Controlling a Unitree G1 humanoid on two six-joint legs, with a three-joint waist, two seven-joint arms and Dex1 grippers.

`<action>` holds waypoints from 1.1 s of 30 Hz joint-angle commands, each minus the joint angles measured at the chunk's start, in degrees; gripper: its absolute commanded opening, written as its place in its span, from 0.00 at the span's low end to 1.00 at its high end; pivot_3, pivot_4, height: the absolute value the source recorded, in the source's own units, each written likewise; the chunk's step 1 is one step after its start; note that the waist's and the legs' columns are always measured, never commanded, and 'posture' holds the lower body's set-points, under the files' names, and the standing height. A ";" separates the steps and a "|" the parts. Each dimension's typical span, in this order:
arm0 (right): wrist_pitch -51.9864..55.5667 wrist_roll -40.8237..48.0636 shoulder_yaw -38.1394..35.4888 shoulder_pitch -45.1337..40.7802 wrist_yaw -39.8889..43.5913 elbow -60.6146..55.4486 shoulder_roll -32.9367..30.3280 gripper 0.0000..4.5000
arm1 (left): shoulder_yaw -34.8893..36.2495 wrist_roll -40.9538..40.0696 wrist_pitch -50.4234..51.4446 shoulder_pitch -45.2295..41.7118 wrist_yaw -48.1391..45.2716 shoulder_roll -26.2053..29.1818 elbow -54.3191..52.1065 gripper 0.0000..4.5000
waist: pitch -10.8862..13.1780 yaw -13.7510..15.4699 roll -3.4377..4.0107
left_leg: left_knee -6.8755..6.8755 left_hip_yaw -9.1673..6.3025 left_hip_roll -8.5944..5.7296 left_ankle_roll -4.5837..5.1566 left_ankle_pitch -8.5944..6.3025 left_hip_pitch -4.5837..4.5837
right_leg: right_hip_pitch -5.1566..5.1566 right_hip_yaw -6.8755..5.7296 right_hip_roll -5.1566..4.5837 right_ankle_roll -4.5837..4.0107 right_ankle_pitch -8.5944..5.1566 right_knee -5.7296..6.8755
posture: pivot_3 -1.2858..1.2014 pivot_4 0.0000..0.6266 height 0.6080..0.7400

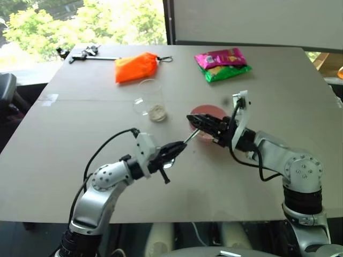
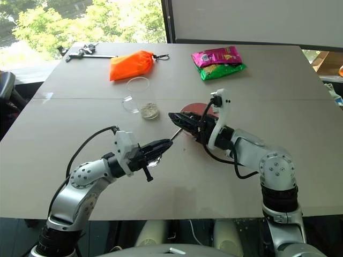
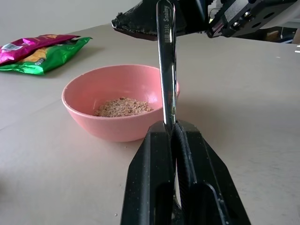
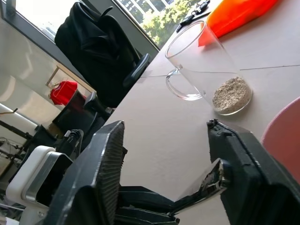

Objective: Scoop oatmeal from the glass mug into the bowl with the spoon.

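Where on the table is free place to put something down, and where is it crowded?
Free: the wide near strip of the table, and its right side beyond the bowl. Crowded: the middle, where both grippers meet over the spoon, and the far edge with the orange pouch and snack bag.

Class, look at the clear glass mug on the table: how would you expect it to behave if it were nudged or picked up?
The glass mug is smooth and clear, so it is probably slippery and could break if it fell. It is taller than it is wide, with only a little oatmeal at the bottom, so a push near its rim might tip it. Its side handle likely stops it rolling far.
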 commanded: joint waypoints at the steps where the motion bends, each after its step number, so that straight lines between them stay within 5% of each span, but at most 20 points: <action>1: 0.16 1.91 0.13 -0.32 0.11 -1.98 -0.85 0.26 | -0.01 0.83 -2.59 -0.45 0.80 -0.98 0.15 0.00 | 0.00 0.00 0.00 | 0.00 0.00 0.00 0.00 0.00 -0.01 | -0.01 0.00 0.00 0.00 0.00 0.00 | 0.52 0.24 0.66; 3: 0.18 1.84 0.54 -0.07 -0.22 -1.98 -0.93 0.04 | -0.27 1.41 -3.24 -0.71 1.20 -1.62 0.49 0.00 | 0.00 -0.01 0.00 | 0.00 -0.01 0.00 0.00 0.00 -0.02 | -0.02 -0.01 0.01 0.00 0.00 0.00 | 0.52 0.24 0.66; 4: 0.14 1.67 0.72 0.03 -0.41 -1.95 -0.89 0.02 | -0.34 1.52 -3.40 -0.84 1.59 -2.10 0.62 0.00 | 0.00 -0.01 0.00 | 0.00 0.00 0.00 0.01 0.00 -0.04 | -0.03 -0.01 0.01 0.00 0.00 0.00 | 0.52 0.24 0.66; 22: -0.83 -0.64 1.65 -0.03 -0.97 -1.20 -0.27 0.02 | -1.60 3.32 -4.08 -1.69 3.96 -6.14 0.75 0.00 | -0.01 0.00 0.00 | 0.07 -0.07 0.00 -0.10 0.07 -0.53 | -0.43 -0.05 0.04 0.02 0.01 0.02 | 0.52 0.24 0.66; 24: -1.16 -1.09 1.74 0.00 -0.77 -1.40 -0.20 0.23 | -1.71 3.38 -4.04 -1.68 3.94 -6.32 0.71 0.00 | -0.01 0.00 0.00 | 0.07 -0.08 0.01 -0.11 0.08 -0.53 | -0.43 -0.05 0.04 0.02 0.02 0.02 | 0.52 0.24 0.66; 33: -2.60 -1.74 1.40 -0.91 -1.91 -0.85 0.68 0.23 | -1.80 3.13 -4.07 -1.76 3.75 -6.24 0.92 0.00 | -0.01 0.00 0.01 | 0.08 -0.08 0.00 -0.11 0.08 -0.54 | -0.43 -0.05 0.05 0.02 0.02 0.03 | 0.52 0.24 0.66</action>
